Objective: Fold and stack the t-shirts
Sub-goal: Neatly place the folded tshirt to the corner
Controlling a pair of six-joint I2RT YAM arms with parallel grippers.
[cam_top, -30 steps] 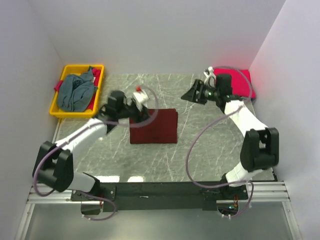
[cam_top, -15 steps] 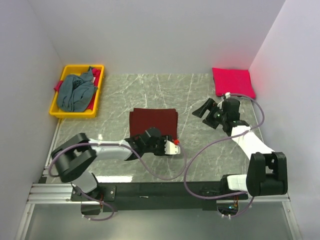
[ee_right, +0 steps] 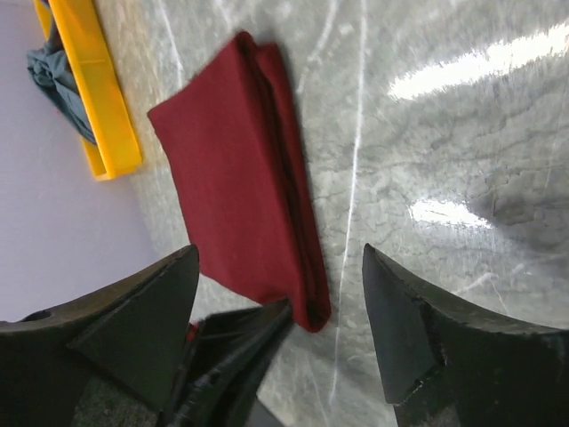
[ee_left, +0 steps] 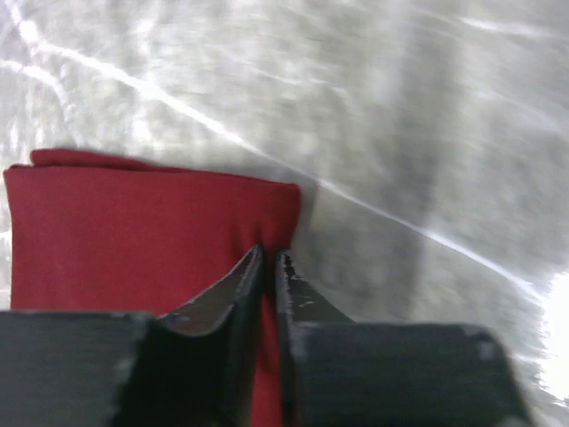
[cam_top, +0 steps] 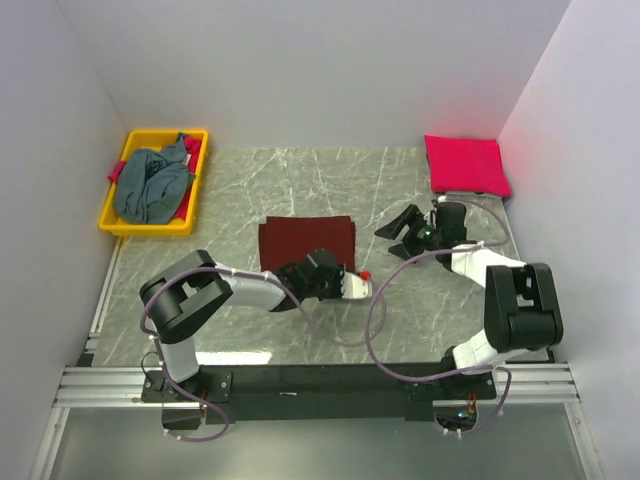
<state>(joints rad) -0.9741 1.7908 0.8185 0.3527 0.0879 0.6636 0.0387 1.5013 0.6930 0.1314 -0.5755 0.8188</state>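
The folded dark maroon cloth t-shirt [cam_top: 305, 240] lies flat mid-way across the grey marbled surface [cam_top: 250, 170]. The left end effector [ee_left: 269, 258] is clenched on the shirt's edge near a corner. The right end effector [ee_right: 280, 256] hangs released, spread wide, near the shirt's right side.

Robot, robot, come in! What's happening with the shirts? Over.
Left gripper closed at near edge of maroon shirt, grip unconfirmed. Right gripper open, beside it. That shirt folded mid-table; pink shirt folded far right; grey-blue shirt bunched in yellow bin. Nothing blocking.
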